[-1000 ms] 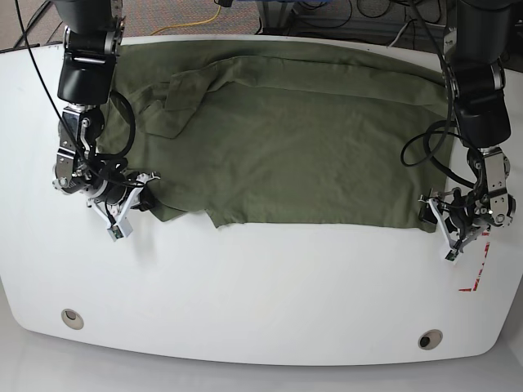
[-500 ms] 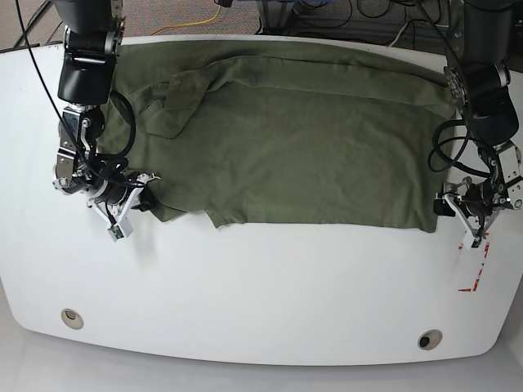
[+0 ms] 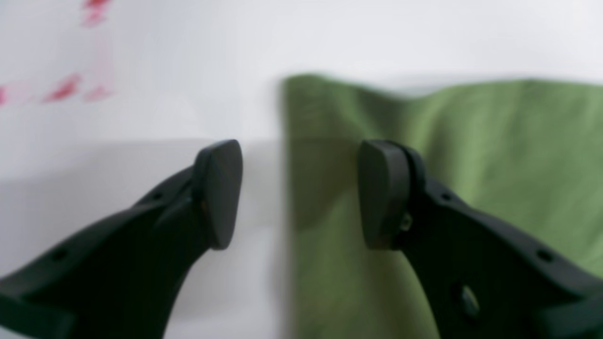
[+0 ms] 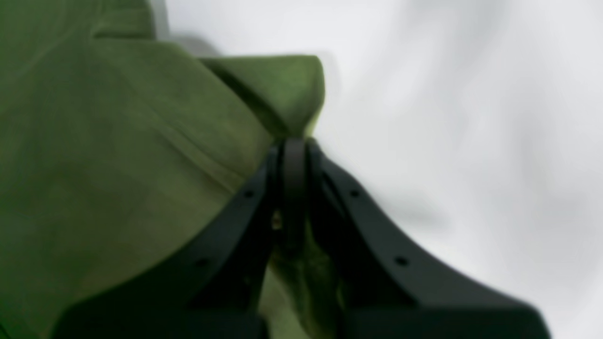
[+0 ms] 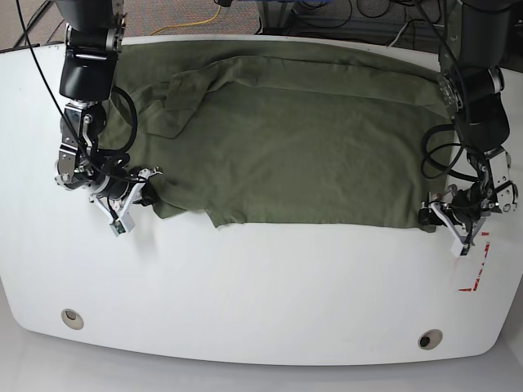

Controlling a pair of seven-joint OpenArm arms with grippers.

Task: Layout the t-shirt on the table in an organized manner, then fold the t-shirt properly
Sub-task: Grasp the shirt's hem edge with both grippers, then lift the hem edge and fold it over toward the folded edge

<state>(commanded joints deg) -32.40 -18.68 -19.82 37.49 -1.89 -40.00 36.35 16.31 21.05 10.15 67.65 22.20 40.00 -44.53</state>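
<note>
The olive-green t-shirt [image 5: 294,155] lies spread across the far half of the white table [image 5: 245,286], with a sleeve folded over at upper left. My right gripper [image 5: 137,196] is at the shirt's lower left corner. In the right wrist view it [image 4: 294,155] is shut on a raised fold of the t-shirt [image 4: 94,141]. My left gripper [image 5: 437,219] sits at the shirt's lower right corner. The left wrist view shows it [image 3: 301,193] open, with the t-shirt [image 3: 471,141] edge running between its fingers.
Red tape marks [image 5: 474,282] lie just in front of the left gripper, also blurred in the left wrist view as red tape [image 3: 70,87]. Two grommet holes [image 5: 72,317] [image 5: 430,338] sit near the table's front edge. Cables hang behind the table.
The left gripper swung right, off the hem, then came back to the shirt's lower right corner. The right gripper shifted slightly upward with the left corner still in it.
</note>
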